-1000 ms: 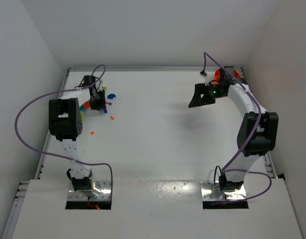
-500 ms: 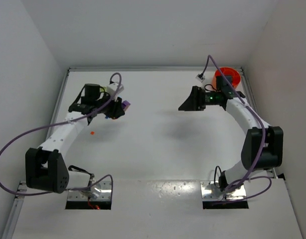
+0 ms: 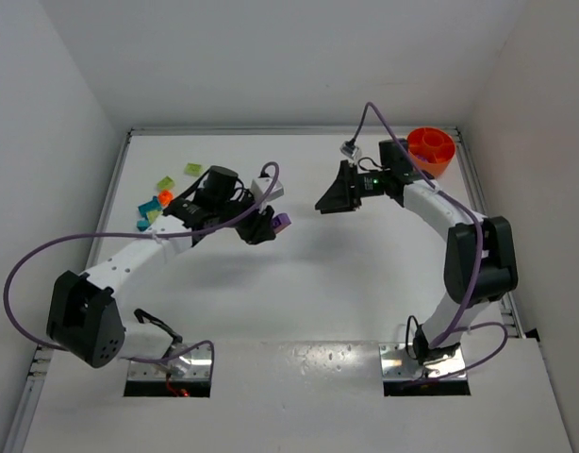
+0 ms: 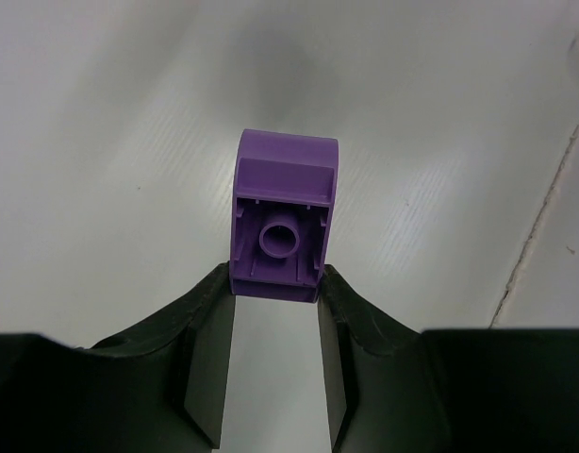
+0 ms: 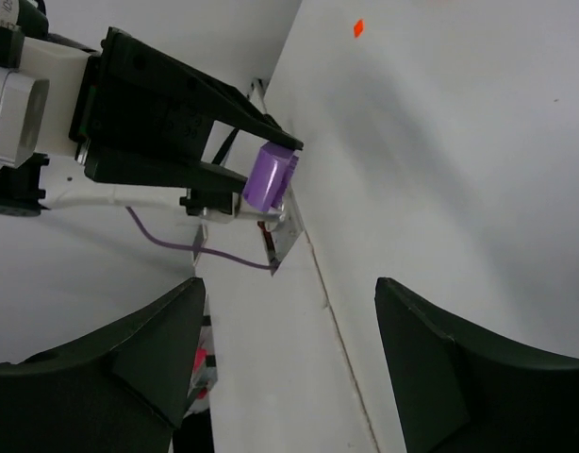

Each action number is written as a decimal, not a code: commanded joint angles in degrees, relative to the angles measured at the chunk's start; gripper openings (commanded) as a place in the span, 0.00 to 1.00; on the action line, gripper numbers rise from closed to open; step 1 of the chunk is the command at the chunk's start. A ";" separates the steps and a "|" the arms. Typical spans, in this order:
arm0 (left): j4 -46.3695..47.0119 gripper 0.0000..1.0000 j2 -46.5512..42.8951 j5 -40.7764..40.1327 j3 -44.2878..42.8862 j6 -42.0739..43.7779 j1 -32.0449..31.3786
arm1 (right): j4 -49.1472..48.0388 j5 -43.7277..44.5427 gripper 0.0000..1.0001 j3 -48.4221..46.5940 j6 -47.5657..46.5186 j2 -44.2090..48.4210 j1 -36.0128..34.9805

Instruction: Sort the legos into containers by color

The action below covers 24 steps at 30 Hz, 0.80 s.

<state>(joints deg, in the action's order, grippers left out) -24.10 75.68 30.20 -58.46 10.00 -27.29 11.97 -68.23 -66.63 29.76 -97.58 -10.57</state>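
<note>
A purple lego (image 4: 282,226) is pinched at its near edge between the tips of my left gripper (image 4: 275,285), its hollow underside facing the camera. From above, the left gripper (image 3: 269,226) hangs over the middle of the table with the purple lego (image 3: 282,221) at its tip. My right gripper (image 3: 327,200) stands open a short way to the right, pointing at it. The right wrist view shows the right gripper (image 5: 289,288) wide open and empty, with the purple lego (image 5: 269,177) ahead. The orange container (image 3: 430,151) sits at the far right corner. Several loose legos (image 3: 164,198) lie far left.
White walls close in the table (image 3: 299,283) at the back and on both sides. A purple cable (image 3: 44,255) loops off the left arm, and another arcs over the right arm. A tiny orange bit (image 5: 358,28) lies on the table.
My left arm has swung from the lego pile at the far left to the table's middle, carrying the purple lego. My right gripper has moved left, away from the orange container.
</note>
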 commanded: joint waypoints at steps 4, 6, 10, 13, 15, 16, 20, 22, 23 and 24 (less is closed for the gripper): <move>0.19 0.11 1.75 -1.27 -3.15 1.16 -3.47 | -2.74 -2.88 0.73 -3.76 1.36 -1.55 -4.02; 0.19 0.11 2.27 -1.28 -3.77 1.16 -4.00 | -2.74 -2.88 0.73 -3.77 1.36 -2.17 -4.89; 0.19 0.11 2.80 -1.28 -4.30 1.16 -4.62 | -3.35 -2.88 0.73 -4.38 2.06 -3.32 -7.00; 0.19 0.11 2.81 -1.80 -4.82 1.16 -5.14 | -3.35 -2.36 0.73 -5.09 2.06 -4.54 -7.63; 0.19 0.11 2.81 -1.81 -4.82 1.16 -5.14 | -4.22 -2.35 0.73 -5.09 3.63 -5.16 -8.33; 0.19 0.11 3.33 -1.81 -5.35 1.16 -5.14 | -4.75 -2.87 0.73 -5.09 4.16 -5.69 -9.02; 0.19 0.11 3.95 -2.33 -5.35 1.16 -5.67 | -5.99 -3.40 0.72 -5.09 5.49 -6.83 -9.65; 0.19 0.11 3.95 -2.33 -5.35 1.16 -6.20 | -5.99 -3.40 0.71 -5.79 5.49 -7.36 -10.26; 0.19 0.11 4.47 -2.33 -5.35 1.16 -6.20 | -5.99 -3.40 0.71 -6.31 6.01 -7.36 -10.78; 0.19 0.11 4.48 -2.33 -5.87 1.16 -6.20 | -5.99 -3.40 0.69 -6.32 6.01 -7.36 -10.79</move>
<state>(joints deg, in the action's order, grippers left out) -24.75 79.79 27.62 -61.71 10.31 -32.69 8.73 -69.76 -70.00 34.76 -105.06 -20.40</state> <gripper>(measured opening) 0.416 0.703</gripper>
